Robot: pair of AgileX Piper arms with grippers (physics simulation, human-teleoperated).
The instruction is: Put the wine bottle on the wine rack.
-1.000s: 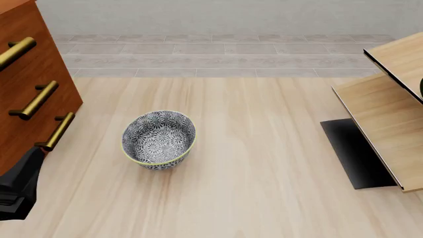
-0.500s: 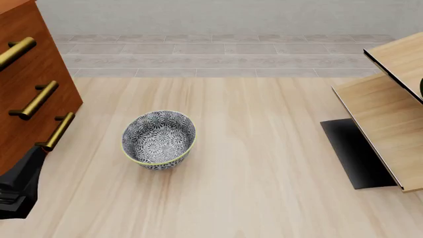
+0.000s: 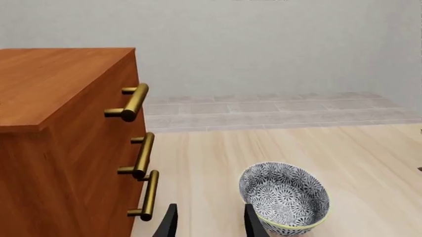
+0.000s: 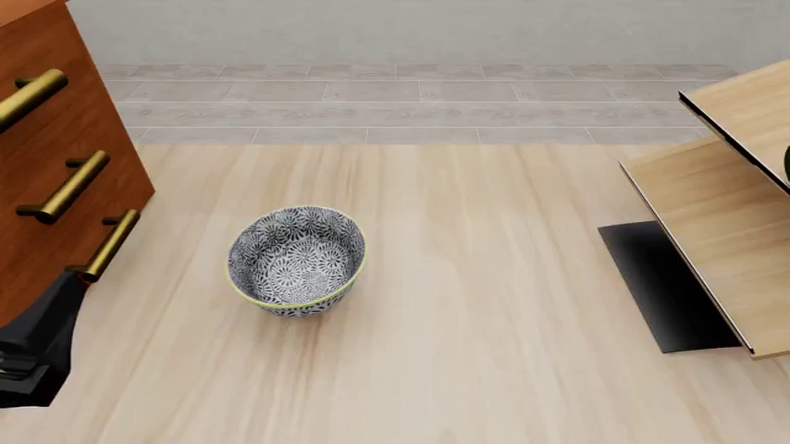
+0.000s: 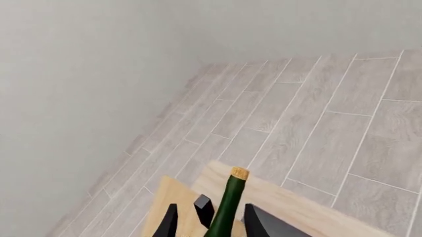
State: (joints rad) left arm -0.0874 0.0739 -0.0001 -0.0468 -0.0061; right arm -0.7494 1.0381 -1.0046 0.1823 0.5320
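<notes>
The wine bottle (image 5: 225,210), dark green with a tan cork (image 5: 238,173), shows only in the right wrist view, where its thin neck rises over the light boards of the wine rack (image 5: 300,210). My right gripper (image 5: 211,212) is open. Its fingers stand on either side of the neck with gaps showing on both sides. In the front view the wine rack (image 4: 716,231) sits at the right edge on its black base (image 4: 660,287), and the right arm is out of that picture. My left gripper (image 3: 207,219) is open and empty, low beside the cabinet.
A reddish-brown cabinet (image 4: 50,166) with brass handles (image 3: 135,101) stands at the left. A patterned blue-and-white bowl (image 4: 296,259) sits left of the table's middle, close to the left gripper's fingers (image 3: 252,219). The left arm (image 4: 37,351) rests at the near left corner.
</notes>
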